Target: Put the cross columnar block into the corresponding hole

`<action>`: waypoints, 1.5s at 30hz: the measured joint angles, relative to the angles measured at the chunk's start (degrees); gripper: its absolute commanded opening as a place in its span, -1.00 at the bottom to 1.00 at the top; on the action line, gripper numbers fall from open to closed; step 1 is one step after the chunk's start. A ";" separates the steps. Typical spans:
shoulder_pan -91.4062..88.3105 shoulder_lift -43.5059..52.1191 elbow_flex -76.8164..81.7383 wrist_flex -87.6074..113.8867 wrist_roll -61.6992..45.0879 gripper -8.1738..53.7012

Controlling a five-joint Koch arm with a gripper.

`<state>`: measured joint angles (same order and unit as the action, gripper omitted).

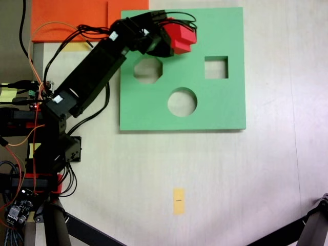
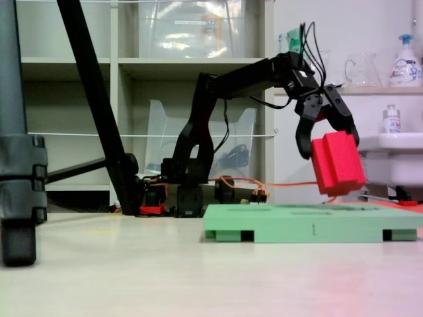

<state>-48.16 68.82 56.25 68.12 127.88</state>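
My gripper [image 1: 174,39] is shut on the bright red cross columnar block [image 1: 183,36] and holds it over the far middle part of the green foam board [image 1: 220,110]. From the side, the gripper [image 2: 328,146] hangs from the stretched black arm. The red block [image 2: 338,163] is tilted and clear of the board [image 2: 297,224], a short way above its top. In the top-down fixed view the arm and the block cover the plus-shaped hole, so I cannot see it.
The board shows an octagonal cutout [image 1: 148,70], a square cutout [image 1: 216,67] and a round cutout [image 1: 182,102]. An orange foam sheet [image 1: 72,18] lies at the top left. A yellow tape mark [image 1: 178,201] and tripod legs [image 1: 82,228] are near the bottom.
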 measured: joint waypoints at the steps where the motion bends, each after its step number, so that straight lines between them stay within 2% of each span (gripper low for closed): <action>1: -0.18 -0.62 -0.97 -0.35 0.18 -0.18; 30: -2.20 -9.05 -1.67 -3.52 6.50 -0.12; 36: -1.85 -11.43 -2.99 -4.48 6.77 -0.05; 38: -1.49 -12.39 -3.16 -5.62 6.68 0.15; 43: -0.79 -12.66 -3.16 -7.21 6.68 0.97; 45: -0.79 -12.57 -3.16 -7.91 6.50 0.96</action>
<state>-48.96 56.25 53.09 60.21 134.38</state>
